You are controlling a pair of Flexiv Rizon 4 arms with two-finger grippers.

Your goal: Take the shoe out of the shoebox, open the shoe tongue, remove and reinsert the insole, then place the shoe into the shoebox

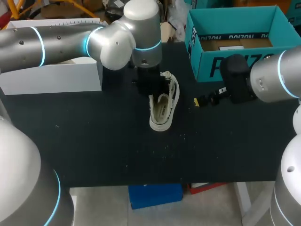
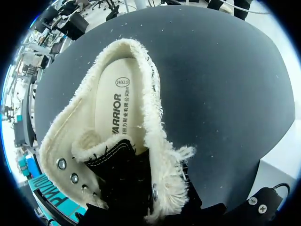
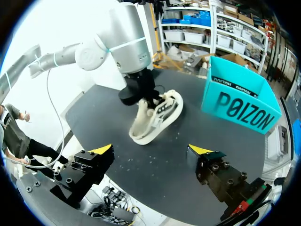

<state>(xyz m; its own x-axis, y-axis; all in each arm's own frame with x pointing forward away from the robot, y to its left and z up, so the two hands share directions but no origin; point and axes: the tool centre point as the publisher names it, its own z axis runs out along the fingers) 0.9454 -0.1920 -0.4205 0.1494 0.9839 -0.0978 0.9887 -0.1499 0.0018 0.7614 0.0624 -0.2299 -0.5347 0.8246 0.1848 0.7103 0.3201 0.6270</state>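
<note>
The shoe [image 1: 162, 106] is out of the shoebox [image 1: 235, 44] and lies near the middle of the table [image 1: 94, 141], a little toward its far edge, heel toward the near edge and mouth turned upward. It seems to lean onto one side, though the angle is hard to judge. The left hand [image 1: 153, 89] is down at the shoe's front, right over the lacing, which suits the job of drawing the tongue [image 2: 120, 162] back. Its own view looks straight into the opening, where the dark tongue is bunched close under the wrist and the pale insole [image 2: 115, 103] lies flat inside, fully exposed from heel to mid-foot. Whether this hand is pinching the tongue or only pressing against it I cannot tell, since its tips do not show. The right hand [image 3: 150, 150] hangs spread wide and empty near the table's right edge, well apart from the shoe and facing it, probably held ready to reach in for the insole once the mouth is held open. The shoebox stands open in the far right corner, out of the way of both arms yet close enough for the return. A white box [image 1: 51, 75] sits along the far left edge, behind the left arm.
</note>
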